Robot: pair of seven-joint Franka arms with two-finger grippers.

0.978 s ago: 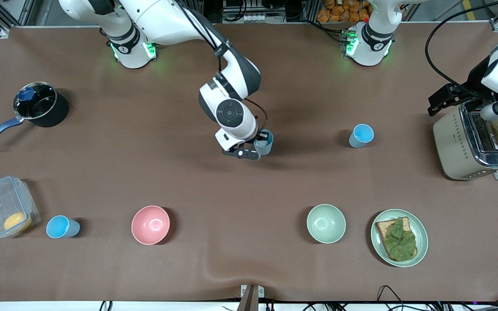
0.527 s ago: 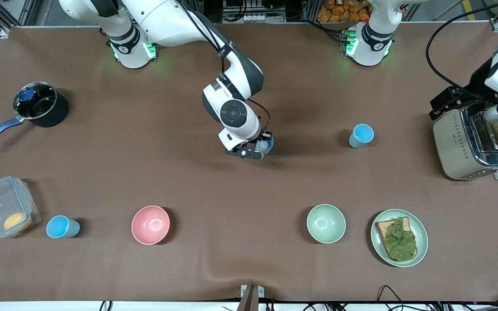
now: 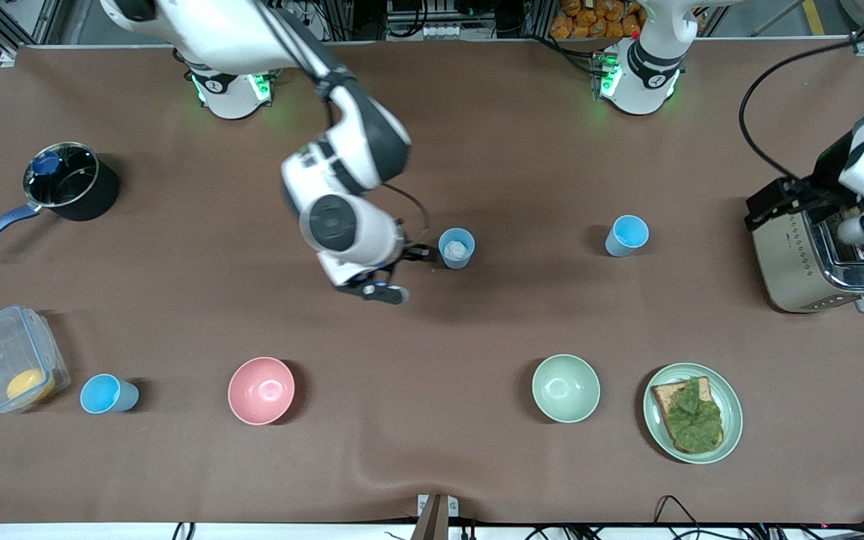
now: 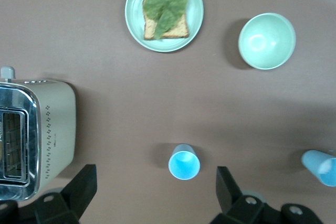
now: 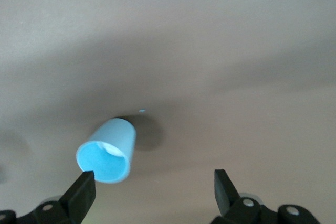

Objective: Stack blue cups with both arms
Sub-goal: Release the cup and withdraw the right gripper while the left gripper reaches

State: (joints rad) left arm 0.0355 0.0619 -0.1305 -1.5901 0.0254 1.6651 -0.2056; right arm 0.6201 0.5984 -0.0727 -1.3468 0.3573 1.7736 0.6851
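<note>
A paler blue cup point(image 3: 456, 247) with a whitish inside stands upright mid-table. My right gripper point(image 3: 402, 274) is open and empty beside it, toward the right arm's end; in the right wrist view the cup point(image 5: 105, 156) lies just off one of the fingertips point(image 5: 84, 182) of that gripper point(image 5: 153, 182). A brighter blue cup point(image 3: 628, 234) stands alone toward the left arm's end. My left gripper point(image 3: 852, 229) is open and empty over the toaster; its wrist view shows that bright cup point(image 4: 184, 164) far below the gripper point(image 4: 155, 182). A third blue cup point(image 3: 106, 394) stands near the front camera.
A toaster point(image 3: 822, 255) stands at the left arm's end. A plate with toast and lettuce point(image 3: 692, 412), a green bowl point(image 3: 565, 388) and a pink bowl point(image 3: 261, 390) sit nearer the front camera. A pot point(image 3: 72, 181) and a plastic box point(image 3: 8, 360) sit at the right arm's end.
My right gripper has let go of the paler cup and moved off toward the right arm's end. The toast slice seen at my left gripper is now mostly hidden by my left arm.
</note>
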